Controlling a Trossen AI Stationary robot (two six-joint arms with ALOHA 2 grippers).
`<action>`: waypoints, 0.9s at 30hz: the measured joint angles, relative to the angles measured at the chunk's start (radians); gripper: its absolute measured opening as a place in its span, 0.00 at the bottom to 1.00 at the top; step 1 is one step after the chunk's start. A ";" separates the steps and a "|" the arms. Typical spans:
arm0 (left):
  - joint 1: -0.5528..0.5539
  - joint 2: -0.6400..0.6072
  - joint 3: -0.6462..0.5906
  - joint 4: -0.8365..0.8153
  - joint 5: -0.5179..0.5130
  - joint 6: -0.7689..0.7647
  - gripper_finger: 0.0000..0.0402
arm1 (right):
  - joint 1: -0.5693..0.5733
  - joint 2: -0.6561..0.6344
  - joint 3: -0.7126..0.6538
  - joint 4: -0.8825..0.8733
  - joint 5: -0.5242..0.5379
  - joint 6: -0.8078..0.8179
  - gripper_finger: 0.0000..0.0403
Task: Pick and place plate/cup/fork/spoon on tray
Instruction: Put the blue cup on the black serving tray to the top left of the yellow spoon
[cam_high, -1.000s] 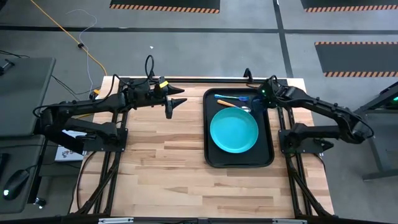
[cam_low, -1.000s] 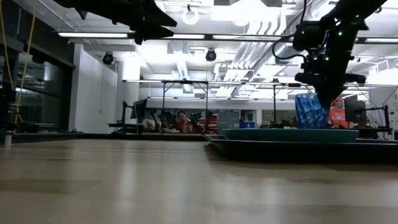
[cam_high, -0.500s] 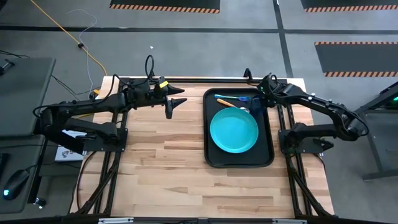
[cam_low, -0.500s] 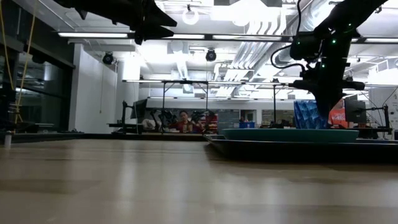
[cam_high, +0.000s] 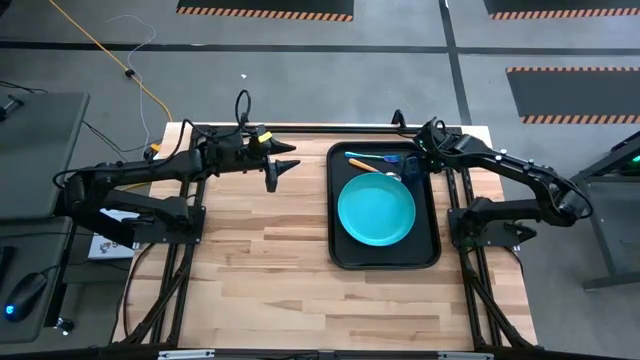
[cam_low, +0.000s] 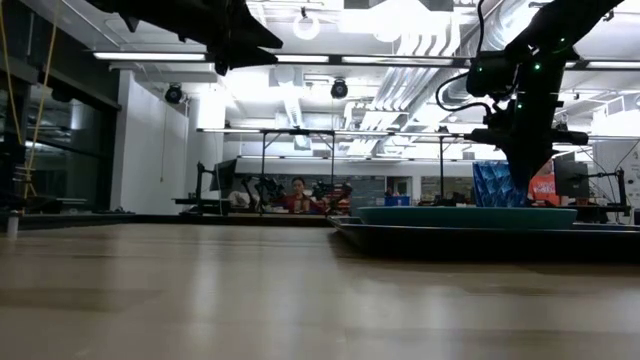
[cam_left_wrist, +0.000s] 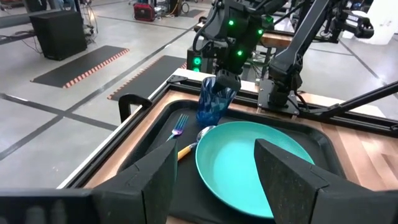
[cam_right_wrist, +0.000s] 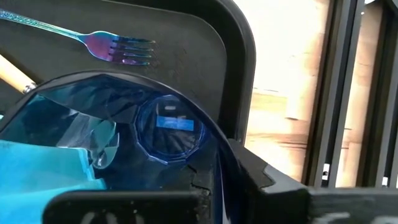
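Note:
The black tray (cam_high: 432, 250) lies on the right half of the table. On it rest the turquoise plate (cam_high: 376, 210), the fork (cam_left_wrist: 179, 126) and the orange-handled spoon (cam_left_wrist: 189, 147), both beyond the plate. The dark-blue cup (cam_left_wrist: 214, 102) stands at the tray's far right corner. My right gripper (cam_left_wrist: 225, 79) is down on its top, starting to open. My left gripper (cam_high: 283, 168) hangs open above the bare table, left of the tray, pointing at it. My right gripper is letting go of the cup's rim (cam_right_wrist: 211, 140), on the side toward the tray's right wall. One finger (cam_right_wrist: 261, 180) is outside the wall, the other inside. The fingers come steeply from above. The cup's base is on the tray floor (cam_left_wrist: 208, 123), nearly upright.
The tray's raised rim (cam_right_wrist: 239, 74) runs close beside the cup. The black frame rail (cam_high: 300, 128) crosses the table's far edge. Bare wood (cam_high: 260, 260) stretches across the table's left and near parts. A person sits far off in the room (cam_low: 297, 193).
My right gripper has turned a little and sunk slightly with the cup. The cup, higher and more tilted before, now stands lower behind the plate.

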 joint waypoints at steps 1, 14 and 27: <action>0.000 0.000 0.000 -0.002 0.000 0.000 0.50 | 0.000 0.000 0.000 0.000 -0.001 0.000 0.06; 0.000 0.000 0.000 -0.002 0.000 0.000 0.50 | 0.000 -0.001 0.020 -0.006 -0.001 0.010 0.29; 0.000 0.000 0.000 -0.004 0.000 0.000 0.50 | 0.000 -0.002 0.131 -0.081 -0.001 0.008 0.48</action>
